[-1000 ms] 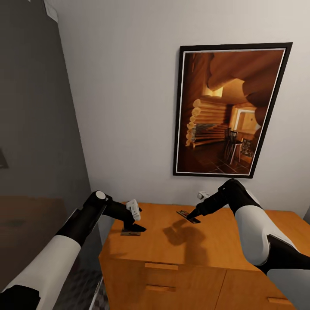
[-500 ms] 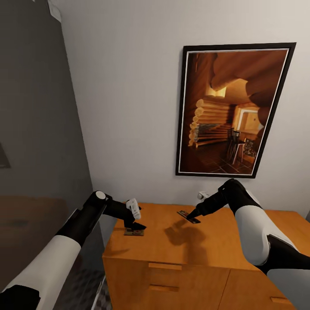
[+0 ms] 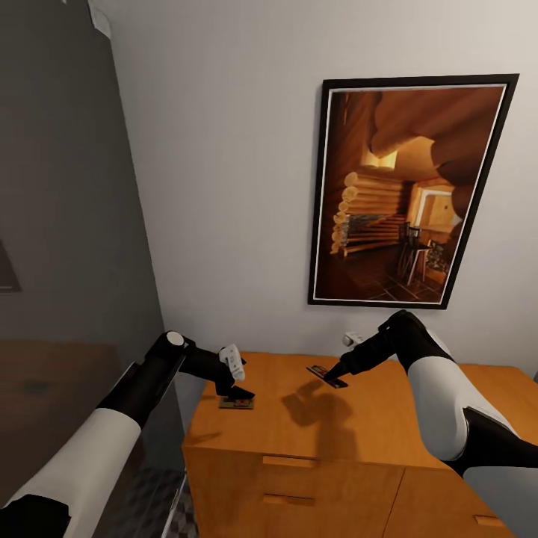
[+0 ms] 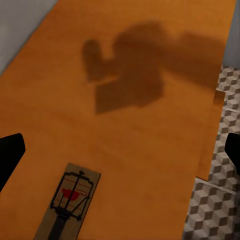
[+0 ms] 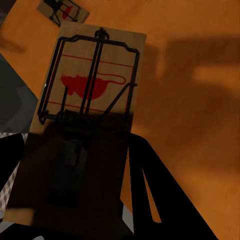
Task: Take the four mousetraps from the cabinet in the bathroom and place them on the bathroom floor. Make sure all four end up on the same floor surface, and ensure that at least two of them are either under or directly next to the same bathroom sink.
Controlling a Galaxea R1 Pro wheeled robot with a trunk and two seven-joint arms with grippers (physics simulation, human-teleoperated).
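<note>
We see the right claw (image 3: 336,374) clamped on a mousetrap (image 5: 87,95), held tilted above the cabinet (image 3: 299,426) top, mid-surface, clear of every edge. Left claw (image 3: 237,394) spread wide, fingers well above a second trap (image 3: 236,403) lying flat on the wood near the cabinet's left edge, not touching it. Patterned floor (image 4: 212,200) shows just past that edge. Between the two claws the top is bare wood with shadow. A framed picture (image 3: 407,190) hangs on the wall behind.
</note>
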